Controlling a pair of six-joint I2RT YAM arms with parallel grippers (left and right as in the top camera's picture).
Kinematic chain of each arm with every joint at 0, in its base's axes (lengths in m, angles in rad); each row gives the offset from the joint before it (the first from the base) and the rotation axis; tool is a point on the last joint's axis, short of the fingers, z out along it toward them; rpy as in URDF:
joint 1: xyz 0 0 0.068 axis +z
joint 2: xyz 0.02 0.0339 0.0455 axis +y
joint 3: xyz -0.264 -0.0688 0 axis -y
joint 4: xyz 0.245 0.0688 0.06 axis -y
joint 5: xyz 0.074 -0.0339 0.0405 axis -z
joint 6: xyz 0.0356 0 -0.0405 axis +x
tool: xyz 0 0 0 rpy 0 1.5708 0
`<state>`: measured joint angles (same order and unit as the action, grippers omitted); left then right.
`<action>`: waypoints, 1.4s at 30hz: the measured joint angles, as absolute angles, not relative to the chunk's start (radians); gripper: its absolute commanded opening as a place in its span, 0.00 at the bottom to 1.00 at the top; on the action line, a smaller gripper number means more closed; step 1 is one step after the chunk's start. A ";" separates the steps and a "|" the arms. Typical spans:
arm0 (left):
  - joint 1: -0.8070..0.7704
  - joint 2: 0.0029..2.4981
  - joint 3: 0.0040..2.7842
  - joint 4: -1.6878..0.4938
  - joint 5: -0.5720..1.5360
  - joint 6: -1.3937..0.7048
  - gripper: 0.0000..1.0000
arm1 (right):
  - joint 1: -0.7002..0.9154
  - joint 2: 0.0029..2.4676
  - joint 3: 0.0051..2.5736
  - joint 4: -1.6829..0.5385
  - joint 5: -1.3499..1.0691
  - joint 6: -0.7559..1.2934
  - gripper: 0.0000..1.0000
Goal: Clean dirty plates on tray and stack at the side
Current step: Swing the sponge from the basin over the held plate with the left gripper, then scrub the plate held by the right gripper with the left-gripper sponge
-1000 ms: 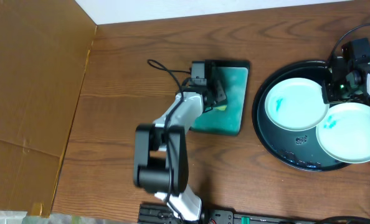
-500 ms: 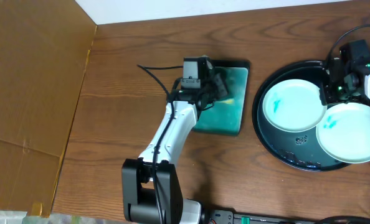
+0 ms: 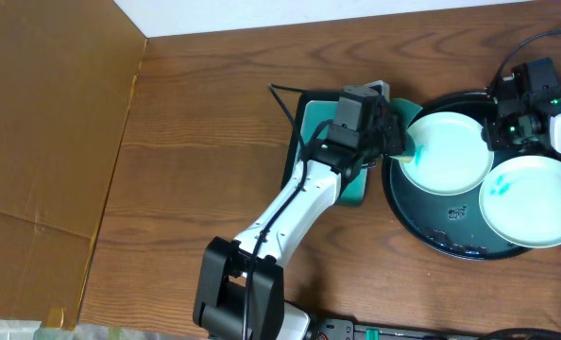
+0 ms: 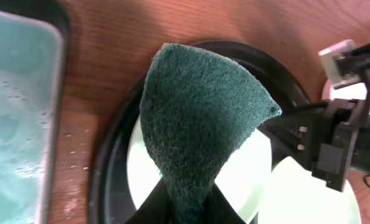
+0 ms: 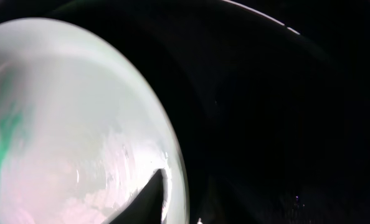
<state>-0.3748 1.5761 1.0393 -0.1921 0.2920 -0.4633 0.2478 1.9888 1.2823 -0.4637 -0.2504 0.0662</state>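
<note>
sponge (image 4: 197, 118) hides pt of plate (image 4: 141, 165)

plate (image 3: 537, 206) white, teal smear | tray (image 3: 422, 215) glossy black | sponge (image 4: 197, 118) dark green | table (image 3: 214, 113) brown woodgrain

Looking like a robot lab bench: wood table (image 3: 195, 142) is carrying an arm base (image 3: 243, 302) and loose cable (image 3: 273, 90). Cardboard sheet (image 3: 44, 123) is standing left of the left gripper's fingers (image 4: 146, 210), white wall (image 3: 356, 14) beyond them.

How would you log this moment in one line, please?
left gripper: shut on sponge, over plate edge | right gripper: at same plate's rim
</note>
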 measured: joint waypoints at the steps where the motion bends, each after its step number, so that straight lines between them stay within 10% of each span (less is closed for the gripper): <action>1: -0.382 1.576 1.039 -0.183 0.288 -0.467 0.07 | 0.248 1.989 1.282 -0.472 -0.248 0.070 0.36; 8: -0.440 1.580 1.039 -0.129 0.258 -0.492 0.08 | 0.264 1.989 1.281 -0.566 -0.237 0.132 0.33; 12: -0.484 1.623 1.039 -0.071 0.221 -0.522 0.07 | 0.291 1.989 1.269 -0.556 -0.233 0.156 0.01; 42: -0.525 1.879 1.052 -0.079 -0.118 -0.506 0.07 | 0.302 1.990 1.261 -0.509 -0.212 0.214 0.01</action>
<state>-0.5247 1.8786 1.0519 -0.0788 -0.1177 -0.5060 0.3019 1.9896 1.2606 -0.5091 -0.2119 0.2138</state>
